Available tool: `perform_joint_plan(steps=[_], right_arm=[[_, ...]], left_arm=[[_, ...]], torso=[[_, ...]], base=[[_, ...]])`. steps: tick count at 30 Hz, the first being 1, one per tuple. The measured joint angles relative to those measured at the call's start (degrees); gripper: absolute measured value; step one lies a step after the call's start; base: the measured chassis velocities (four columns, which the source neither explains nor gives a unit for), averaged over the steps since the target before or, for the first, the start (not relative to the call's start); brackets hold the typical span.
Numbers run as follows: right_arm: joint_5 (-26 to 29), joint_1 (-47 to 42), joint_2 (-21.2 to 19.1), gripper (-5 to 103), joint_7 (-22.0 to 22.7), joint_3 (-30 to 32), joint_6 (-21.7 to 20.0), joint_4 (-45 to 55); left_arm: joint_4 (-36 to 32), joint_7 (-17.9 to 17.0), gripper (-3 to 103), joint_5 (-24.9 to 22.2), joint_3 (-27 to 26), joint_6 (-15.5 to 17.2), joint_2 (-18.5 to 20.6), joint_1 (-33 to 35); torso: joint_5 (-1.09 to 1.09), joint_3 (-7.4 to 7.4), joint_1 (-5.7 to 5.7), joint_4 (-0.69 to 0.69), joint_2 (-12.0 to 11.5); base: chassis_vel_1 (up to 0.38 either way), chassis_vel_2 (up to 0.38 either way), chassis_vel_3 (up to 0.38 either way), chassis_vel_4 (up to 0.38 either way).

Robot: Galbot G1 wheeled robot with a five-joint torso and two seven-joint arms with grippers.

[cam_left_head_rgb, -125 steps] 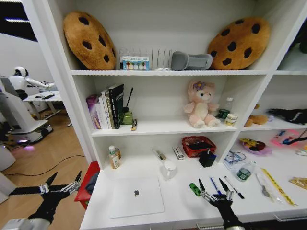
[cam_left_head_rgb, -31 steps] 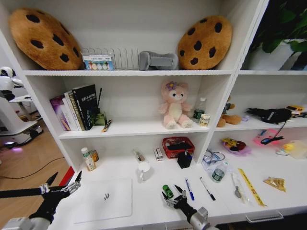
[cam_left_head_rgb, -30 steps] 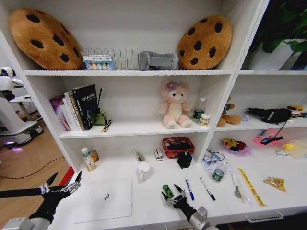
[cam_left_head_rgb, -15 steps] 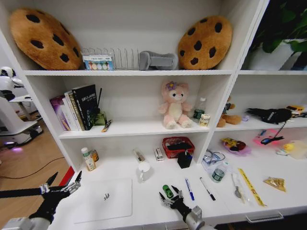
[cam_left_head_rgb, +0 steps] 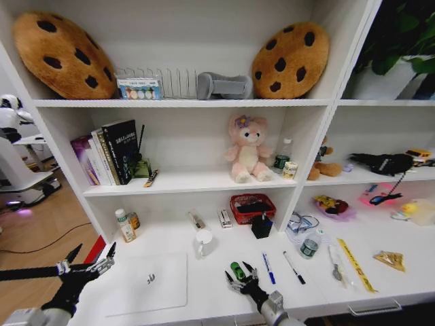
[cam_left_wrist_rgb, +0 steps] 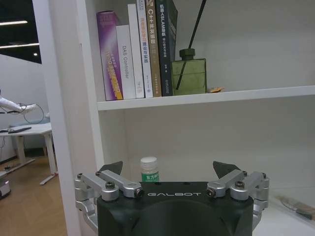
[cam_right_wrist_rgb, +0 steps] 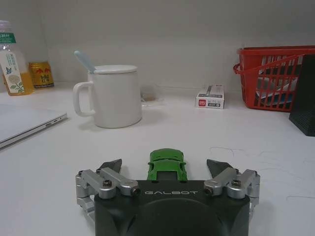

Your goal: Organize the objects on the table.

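Right end effector [cam_right_wrist_rgb: 166, 168] low over table [cam_right_wrist_rgb: 256, 162], fingers spread around green toy car [cam_right_wrist_rgb: 167, 163].

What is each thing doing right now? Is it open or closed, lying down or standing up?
Laptop: closed, flat on the table.
Green toy car: on its wheels, between the open fingers of the right end effector, not gripped.
Left end effector: open, empty, off the table's left end.
Blue pen: lying flat.
Black pen: lying flat.
White mug: upright, lid on, spoon sticking out.
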Motion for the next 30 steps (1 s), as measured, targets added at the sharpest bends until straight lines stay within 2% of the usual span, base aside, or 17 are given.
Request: perform_joint_plan(steps=[2, 3, 4, 5, 6, 7, 9, 10, 12, 13, 16, 28, 30], right_arm=[[0.0, -0.6, -0.3, 86, 0.0, 0.4, 0.2, 0.2], [0.0, -0.6, -0.3, 86, 0.0, 0.4, 0.2, 0.2], [0.0, -0.8, -0.3, 80, 0.0, 0.4, 0.3, 0.2], [0.0, -0.8, -0.2, 80, 0.1, 0.4, 0.5, 0.2], [0.0, -0.8, -0.2, 74, 0.1, 0.2, 0.5, 0.2], [0.0, -0.8, -0.2, 74, 0.1, 0.2, 0.5, 0.2], [0.0, -0.6, -0.1, 63, 0.2, -0.3, 0.5, 0.2], [0.0, -0.6, -0.1, 63, 0.2, -0.3, 0.5, 0.2], [0.4, -0.2, -0.1, 52, 0.5, -0.6, 0.2, 0.2], [0.4, -0.2, -0.1, 52, 0.5, -0.6, 0.2, 0.2], [0.6, -0.3, -0.4, 36, 0.4, -0.5, 0.2, 0.2], [2.1, -1.6, -1.9, 36, -0.4, 1.2, 0.0, 2.0], [2.8, -1.9, -2.5, 36, -2.2, 3.6, -1.0, 4.3]], left_arm=[[0.0, 0.0, 100, 0.0, 0.0, 0.0, 0.0, 0.0], [0.0, 0.0, 100, 0.0, 0.0, 0.0, 0.0, 0.0], [0.0, 0.0, 100, 0.0, 0.0, 0.0, 0.0, 0.0], [0.0, 0.0, 100, 0.0, 0.0, 0.0, 0.0, 0.0], [0.0, 0.0, 100, 0.0, 0.0, 0.0, 0.0, 0.0], [0.0, 0.0, 100, 0.0, 0.0, 0.0, 0.0, 0.0], [0.0, 0.0, 100, 0.0, 0.0, 0.0, 0.0, 0.0], [0.0, 0.0, 100, 0.0, 0.0, 0.0, 0.0, 0.0], [0.0, 0.0, 100, 0.0, 0.0, 0.0, 0.0, 0.0], [0.0, 0.0, 100, 0.0, 0.0, 0.0, 0.0, 0.0], [0.0, 0.0, 100, 0.0, 0.0, 0.0, 0.0, 0.0], [0.0, 0.0, 100, 0.0, 0.0, 0.0, 0.0, 0.0], [0.0, 0.0, 100, 0.0, 0.0, 0.0, 0.0, 0.0]], torso=[[0.0, 0.0, 0.0, 0.0, 0.0], [0.0, 0.0, 0.0, 0.0, 0.0], [0.0, 0.0, 0.0, 0.0, 0.0], [0.0, 0.0, 0.0, -0.01, 0.0], [0.0, 0.0, 0.0, -0.01, 0.0], [0.0, 0.0, 0.0, -0.01, 0.0], [0.0, 0.0, 0.0, 0.0, 0.0], [0.0, 0.0, 0.0, 0.0, 0.0], [0.0, 0.0, 0.0, 0.0, 0.0], [0.0, 0.0, 0.0, 0.0, 0.0], [0.01, 0.0, 0.0, 0.0, 0.0], [0.01, 0.0, 0.0, -0.02, 0.0], [0.01, 0.0, 0.0, -0.01, 0.0]], base=[[0.0, 0.0, 0.0, 0.0], [0.0, 0.0, 0.0, 0.0], [0.0, 0.0, 0.0, 0.0], [0.0, 0.0, 0.0, 0.0], [0.0, 0.0, 0.0, 0.0], [0.0, 0.0, 0.0, 0.0], [0.0, 0.0, 0.0, 0.0], [0.0, 0.0, 0.0, 0.0], [0.0, 0.0, 0.0, 0.0], [0.0, 0.0, 0.0, 0.0], [0.0, 0.0, 0.0, 0.0], [0.0, 0.0, 0.0, 0.0], [0.0, 0.0, 0.0, 0.0]])
